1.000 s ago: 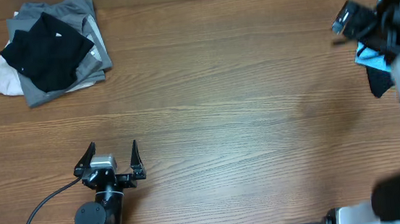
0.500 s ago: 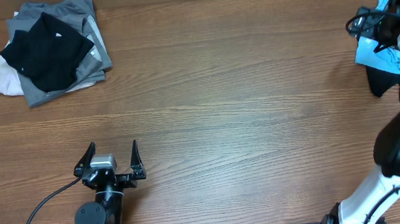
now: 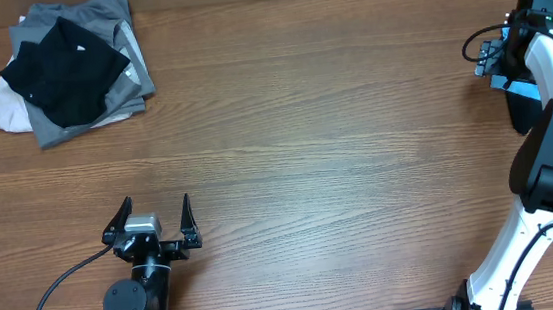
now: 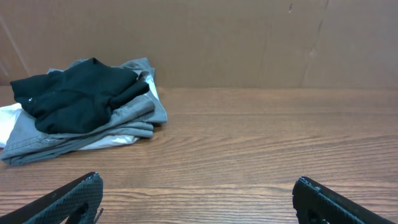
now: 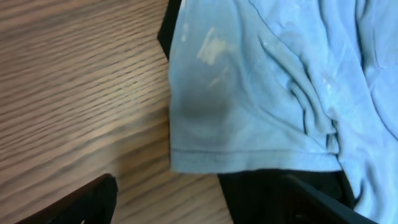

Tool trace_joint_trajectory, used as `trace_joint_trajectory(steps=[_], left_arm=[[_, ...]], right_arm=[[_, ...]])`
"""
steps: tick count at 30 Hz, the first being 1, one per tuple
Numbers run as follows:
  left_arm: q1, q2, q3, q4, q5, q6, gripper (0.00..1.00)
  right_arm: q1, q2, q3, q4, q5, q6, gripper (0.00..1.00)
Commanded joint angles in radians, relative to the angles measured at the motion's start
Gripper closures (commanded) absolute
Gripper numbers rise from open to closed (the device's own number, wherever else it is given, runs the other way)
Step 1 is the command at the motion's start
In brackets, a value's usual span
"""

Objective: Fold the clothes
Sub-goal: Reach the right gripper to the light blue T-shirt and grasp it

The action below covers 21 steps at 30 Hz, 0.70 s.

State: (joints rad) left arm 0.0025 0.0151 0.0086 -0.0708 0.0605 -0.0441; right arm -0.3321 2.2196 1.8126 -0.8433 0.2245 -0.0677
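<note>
Wood-grain desk (image 3: 304, 122), with a brown board wall behind it, is carrying two lots of clothes. Lot one, sky-blue T-shirt (image 5: 261, 81), rumpled and bearing faint white print, is lying half over a black garment (image 5: 280, 193) that is showing beneath its hem. Lot two, mixed pile (image 3: 68, 68) of black, grey and off-white garments, is sitting well apart from the sky-blue T-shirt, at the opposite end of the desk. Item three, right tool (image 5: 208, 202), is hanging right at the sky-blue T-shirt's near edge, its two fingers standing wide to either side of the hem and gripping nothing; the cloth is lying directly ahead of it. That hem is running crosswise, roughly along the line from one finger to the other, while the shirt's side edge is running away from the tool. Item four, left tool (image 3: 156, 206), is resting well apart from the sky-blue T-shirt and nearer the mixed pile, its fingers spread fully wide and empty. Judgement: the right arm is plainly the nearer one for the sky-blue T-shirt, and the coming move is likely turning on that hem corner. The jaws would be closing along the hem rather than across it, so a small wrist turn may be needed to pinch the blue layer alone, without the black garment underneath.
</note>
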Motion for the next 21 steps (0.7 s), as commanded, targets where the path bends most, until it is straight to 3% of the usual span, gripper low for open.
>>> trace_joint_trajectory(steps=[1,8,12,18,21], left_arm=[[0.005,-0.008,-0.004,-0.001,0.01,0.022,0.0],[0.005,-0.008,-0.004,-0.001,0.01,0.022,0.0],[0.005,-0.008,-0.004,-0.001,0.01,0.022,0.0],[0.005,-0.008,-0.004,-0.001,0.01,0.022,0.0],[0.005,-0.008,-0.004,-0.001,0.01,0.022,0.0]], right_arm=[[0.003,0.051,0.026,0.021,0.011,-0.046,0.14],[0.002,0.095,0.026,0.074,0.01,-0.047,0.15],[0.002,0.096,0.026,0.091,-0.004,-0.072,0.25],[0.002,0.101,0.02,0.114,-0.016,-0.079,0.25],[-0.001,0.102,0.019,0.121,-0.016,-0.079,0.19]])
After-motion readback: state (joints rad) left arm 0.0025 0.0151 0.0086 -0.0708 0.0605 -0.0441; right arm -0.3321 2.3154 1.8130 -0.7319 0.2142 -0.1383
